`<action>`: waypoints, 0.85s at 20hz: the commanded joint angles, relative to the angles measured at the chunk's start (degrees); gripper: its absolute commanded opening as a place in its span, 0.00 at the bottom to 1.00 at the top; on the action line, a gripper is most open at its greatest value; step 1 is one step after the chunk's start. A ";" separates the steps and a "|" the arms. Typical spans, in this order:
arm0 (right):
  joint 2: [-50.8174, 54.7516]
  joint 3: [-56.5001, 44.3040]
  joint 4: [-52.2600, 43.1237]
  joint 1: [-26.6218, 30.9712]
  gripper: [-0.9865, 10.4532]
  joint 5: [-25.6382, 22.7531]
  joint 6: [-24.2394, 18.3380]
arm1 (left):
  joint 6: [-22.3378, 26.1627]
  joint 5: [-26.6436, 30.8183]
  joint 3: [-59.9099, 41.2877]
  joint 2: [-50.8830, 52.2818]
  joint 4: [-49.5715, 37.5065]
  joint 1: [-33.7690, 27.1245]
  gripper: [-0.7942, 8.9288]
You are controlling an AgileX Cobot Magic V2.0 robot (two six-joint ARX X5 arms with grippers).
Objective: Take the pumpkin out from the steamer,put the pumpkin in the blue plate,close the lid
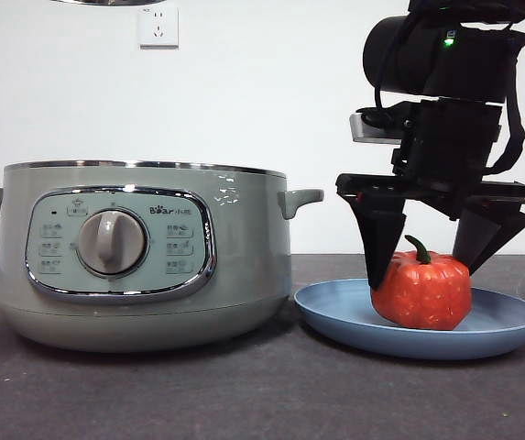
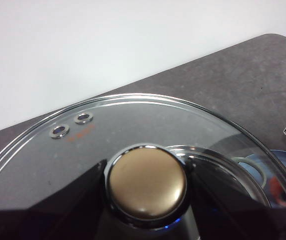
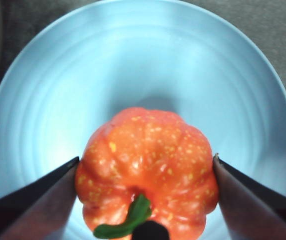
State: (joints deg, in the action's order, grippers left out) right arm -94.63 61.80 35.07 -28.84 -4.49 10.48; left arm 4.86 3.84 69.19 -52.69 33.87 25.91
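The steamer (image 1: 143, 257) stands nearest on the left of the dark, speckled worktop (image 1: 262, 394): a round pot of smooth, pale sage-green plastic with stubby side handles, a chrome-framed panel and a central dial. It stands uncovered, only its chrome rim on top. Just beside it to the right lies the blue plate (image 1: 509, 330), wide, shallow and matte light blue, with faint concentric rings showing in the right wrist view. The pumpkin (image 1: 422, 291) sits on the plate, orange-red, ribbed and flecked with yellow, its curved dark green stem pointing up. The right gripper (image 3: 145, 172) straddles it from above, the tapered black jaws at the pumpkin's two flanks; whether they press it or are letting go cannot be told. The left gripper (image 2: 145, 187) is clamped on the knob of the lid (image 2: 133, 130), a clear glass disc with a chrome rim and two small metal-ringed vents, held aloft; the front view catches only a sliver of its rim at the top edge. The knob looks tan in that light. Behind is a plain white wall (image 1: 271, 92) with a socket (image 1: 158, 26).
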 commanded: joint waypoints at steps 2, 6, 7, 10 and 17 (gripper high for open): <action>-0.44 -0.33 0.02 -0.04 0.59 0.04 -0.09 | -0.24 -0.04 0.63 0.33 -2.80 0.09 0.07; 0.70 -0.24 0.11 -0.11 0.62 0.11 0.17 | -0.24 -0.04 0.63 0.33 -2.78 0.09 0.07; 1.90 -0.22 0.17 -0.15 0.62 0.13 0.17 | -0.24 -0.07 0.63 0.33 -2.78 0.09 0.07; 7.67 -0.22 0.33 -0.22 0.61 0.15 0.55 | -0.37 -0.68 0.61 -0.39 -3.02 0.07 0.07; 24.94 -0.17 0.07 -0.09 0.61 -0.02 0.59 | -0.61 -2.91 -0.20 -9.38 -5.09 0.72 0.07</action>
State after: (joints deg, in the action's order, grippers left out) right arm -70.13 61.80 35.46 -28.88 -4.47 10.72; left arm 4.78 1.04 68.58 -62.65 31.88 26.35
